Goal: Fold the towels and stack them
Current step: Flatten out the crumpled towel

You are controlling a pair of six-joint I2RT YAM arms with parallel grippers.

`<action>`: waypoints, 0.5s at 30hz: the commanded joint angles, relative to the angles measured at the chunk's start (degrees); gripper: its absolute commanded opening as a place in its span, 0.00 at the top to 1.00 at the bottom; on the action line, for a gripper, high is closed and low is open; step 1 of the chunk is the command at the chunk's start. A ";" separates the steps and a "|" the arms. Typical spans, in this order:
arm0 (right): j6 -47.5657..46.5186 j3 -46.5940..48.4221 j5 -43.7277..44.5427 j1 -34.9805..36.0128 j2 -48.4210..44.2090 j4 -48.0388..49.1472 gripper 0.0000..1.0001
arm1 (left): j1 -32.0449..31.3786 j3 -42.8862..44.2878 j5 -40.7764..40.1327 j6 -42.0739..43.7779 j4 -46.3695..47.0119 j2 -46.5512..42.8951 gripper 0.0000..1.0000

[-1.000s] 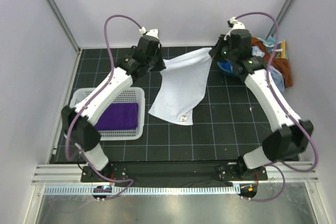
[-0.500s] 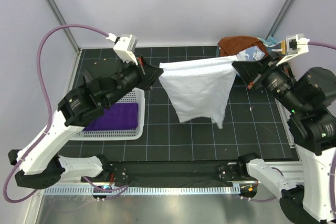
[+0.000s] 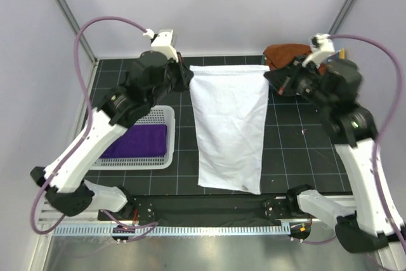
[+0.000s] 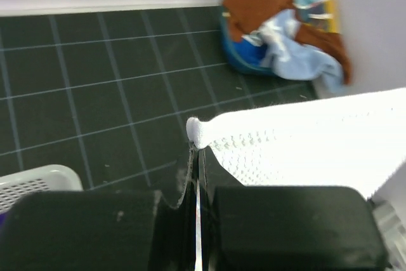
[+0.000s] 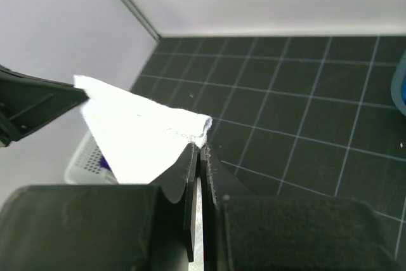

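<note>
You have the white towel (image 3: pixel 229 131) stretched between both arms over the middle of the counter (image 3: pixel 298 157). Your left gripper (image 3: pixel 186 80) is pressed together on the towel's top corner toward 11 o'clock. Your right gripper (image 3: pixel 269 80) pinches the other top corner toward 1 o'clock. In each wrist view the jaws meet, with a nub of white terry poking out between them.

The top edge runs taut and level from one gripper to the other. Below it the cloth spreads flat as a long rectangle, and its lower edge reaches toward 6 o'clock, near the arm bases. You cannot tell whether that lower edge touches the counter.

At 8 o'clock the white slotted basket (image 3: pixel 162 160) sits on the counter, with the dark purple towel (image 3: pixel 136 143) lying flat inside it. At 1 o'clock, in the far corner beyond the right gripper, the rust-brown towel (image 3: pixel 285 54) lies bunched. The left wrist view shows it heaped together with a light blue towel (image 4: pixel 298 61).
</note>
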 commanded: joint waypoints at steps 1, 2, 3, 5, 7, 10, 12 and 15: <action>-0.88 -5.17 5.90 -0.33 11.16 9.42 0.99 | 8.57 0.14 2.50 -0.23 0.81 5.71 1.00; -1.49 -5.70 6.43 -0.33 13.73 12.91 0.99 | 9.98 0.22 3.99 -0.05 2.56 7.55 1.00; -1.58 -6.05 7.31 -0.41 16.45 14.52 0.99 | 12.60 0.57 4.44 0.21 3.53 11.31 1.00; -1.84 -5.27 8.28 -0.50 25.42 18.46 0.99 | 15.08 3.29 7.41 0.74 4.86 16.42 1.00; -1.93 -2.02 9.42 -0.94 34.21 20.42 0.99 | 18.42 7.85 8.92 1.36 6.79 24.50 1.00; -2.55 5.09 11.61 -1.64 42.38 22.26 0.99 | 21.58 15.56 12.17 2.15 7.85 34.88 1.00; -2.64 11.13 11.80 -2.17 49.59 22.00 0.99 | 22.73 19.54 14.27 2.50 8.11 39.63 1.00; -3.16 17.56 12.23 -2.87 56.70 20.60 0.99 | 24.32 25.00 15.43 2.32 7.50 46.14 1.00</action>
